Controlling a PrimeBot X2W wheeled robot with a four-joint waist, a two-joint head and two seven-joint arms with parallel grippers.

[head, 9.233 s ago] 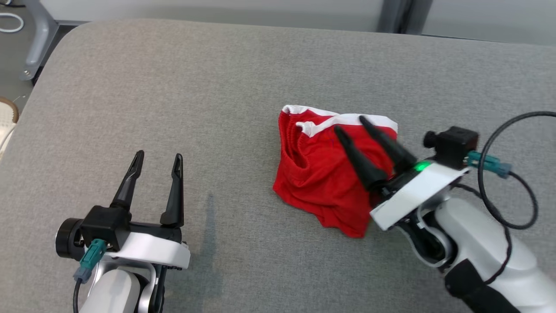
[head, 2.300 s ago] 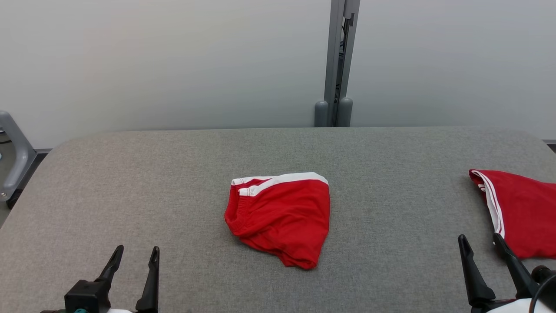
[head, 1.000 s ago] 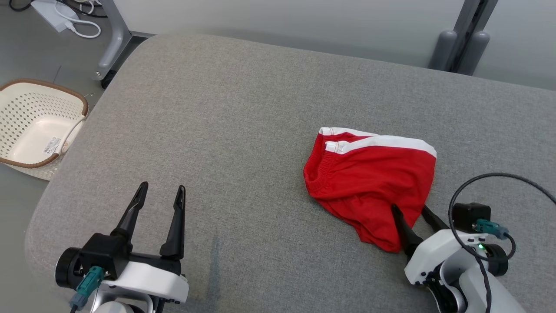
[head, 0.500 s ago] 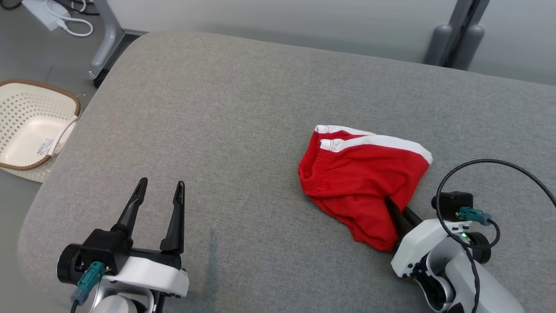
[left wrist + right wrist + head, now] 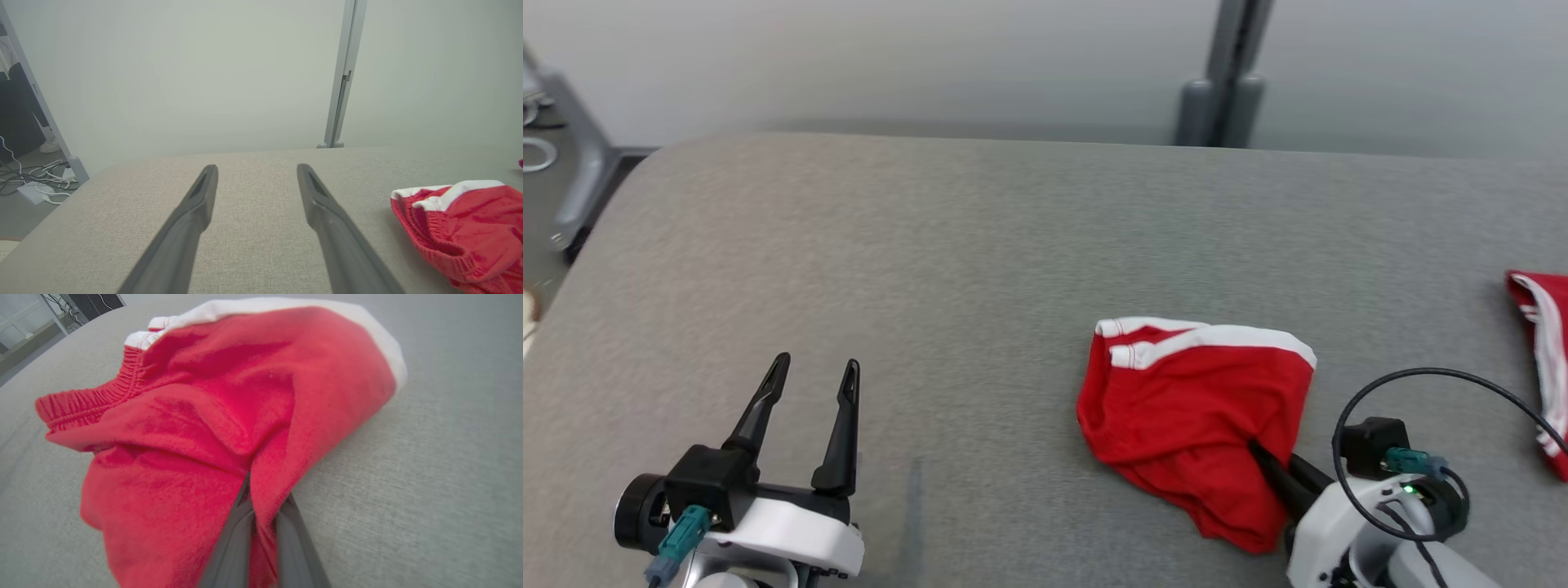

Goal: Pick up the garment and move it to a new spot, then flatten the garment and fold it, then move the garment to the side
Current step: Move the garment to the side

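our right tool (image 5: 1270,461), lower right, is clamped on a fold of the garment (image 5: 1176,408); we lowered it to take hold. left tool (image 5: 809,384), lower left, stands apart.

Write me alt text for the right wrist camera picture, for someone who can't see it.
The right gripper is pinched shut on a fold of a crumpled red garment with white trim, its two dark fingers rising from the bottom edge. The garment lies on a grey fabric-covered table.

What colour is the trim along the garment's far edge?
White trim on the red garment; it shows best in the head view.
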